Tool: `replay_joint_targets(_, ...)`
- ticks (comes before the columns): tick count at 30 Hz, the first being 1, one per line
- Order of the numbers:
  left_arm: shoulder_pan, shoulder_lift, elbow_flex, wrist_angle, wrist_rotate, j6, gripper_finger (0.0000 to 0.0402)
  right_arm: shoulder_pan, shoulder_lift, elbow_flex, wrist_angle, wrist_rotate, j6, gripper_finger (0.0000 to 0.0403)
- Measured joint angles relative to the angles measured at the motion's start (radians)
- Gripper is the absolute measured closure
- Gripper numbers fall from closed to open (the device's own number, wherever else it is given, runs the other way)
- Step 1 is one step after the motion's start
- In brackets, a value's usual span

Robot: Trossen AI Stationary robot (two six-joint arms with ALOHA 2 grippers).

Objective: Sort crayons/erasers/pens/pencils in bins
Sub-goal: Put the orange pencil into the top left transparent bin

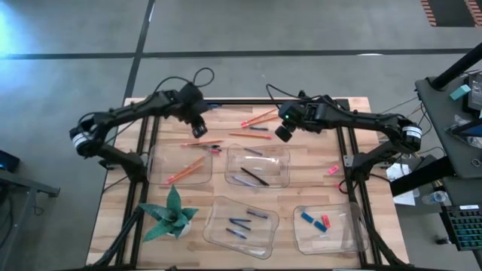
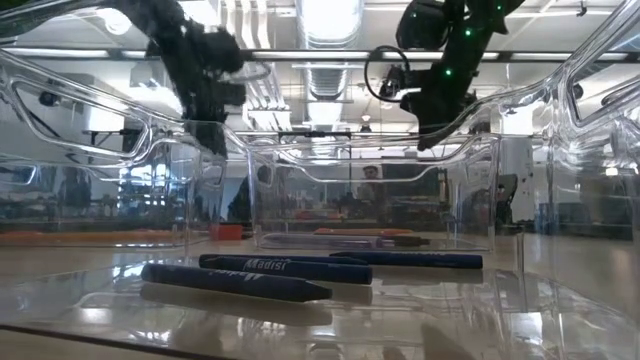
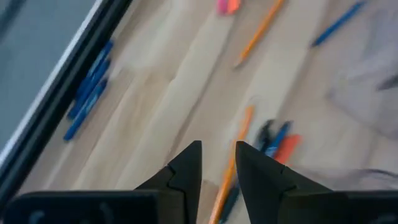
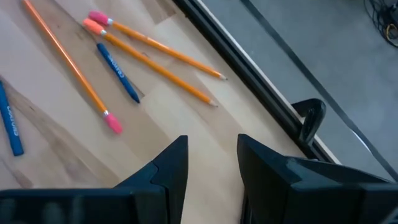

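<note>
Orange pencils (image 4: 155, 46) on wooden table (image 4: 186, 118)

Both arms are matte black, built from slim tube links with chunkier joint housings. Each has a white band with a black stripe near the base end. Loose black cables loop off the wrist sections. The right arm's wrist shows a small green light. Left gripper (image 3: 217, 163) and right gripper (image 4: 211, 163) look the same: two dark, flat, wedge-shaped fingers tapering to blunt tips, with a narrow gap between them, on a boxy black body
</note>
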Motion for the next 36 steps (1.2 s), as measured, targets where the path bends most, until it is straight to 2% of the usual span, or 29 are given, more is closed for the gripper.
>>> replay_joint_targets(7,0.090,0.115,-0.029,-0.039,0.007,0.008,0.0318,-0.001,0.000,-0.035,0.017,0.000,-0.030,0.0273)
replay_joint_targets(23,0.090,0.244,-0.062,-0.223,0.017,0.046,0.0318,-0.001,0.000,-0.038,0.071,0.001,-0.112,0.0273)
replay_joint_targets(27,0.090,0.276,-0.062,-0.219,0.026,0.044,0.0318,-0.001,0.000,-0.038,0.076,0.001,-0.121,0.0273)
replay_joint_targets(31,0.089,0.314,-0.063,-0.218,0.083,0.044,0.0318,-0.001,0.000,-0.038,0.076,0.001,-0.124,0.0273)
replay_joint_targets(36,0.090,0.366,-0.060,-0.210,0.087,0.045,0.0318,-0.001,0.000,-0.038,0.076,0.001,-0.136,0.0273)
